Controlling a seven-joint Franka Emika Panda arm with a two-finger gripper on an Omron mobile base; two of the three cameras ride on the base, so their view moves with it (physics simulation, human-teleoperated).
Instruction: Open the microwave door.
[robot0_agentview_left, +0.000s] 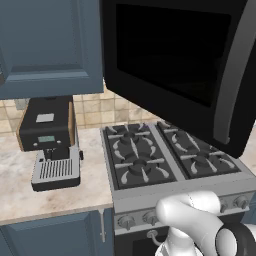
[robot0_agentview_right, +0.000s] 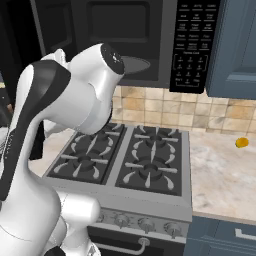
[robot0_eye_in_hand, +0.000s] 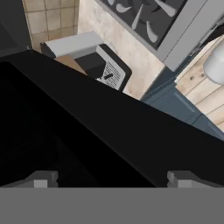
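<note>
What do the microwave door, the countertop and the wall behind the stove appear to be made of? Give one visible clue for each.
Microwave door: glossy black plastic with a dark glass window, probably; it shows a faint sheen.
Countertop: polished stone, perhaps marble; beige mottled veining.
Wall: ceramic tile, likely; square tan pieces with grout lines.

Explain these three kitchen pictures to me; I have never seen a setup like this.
This is a rendered kitchen with a white robot arm on a driving base. Two pictures come from cameras on the base, looking over the stove from left and right. The third comes from a camera on the hand; the gripper has its two grey fingertips spread apart, holding nothing. The microwave hangs above the stove, and the microwave door stands swung outward. A coffee machine sits on the counter, and a small orange object lies right of the stove.
</note>
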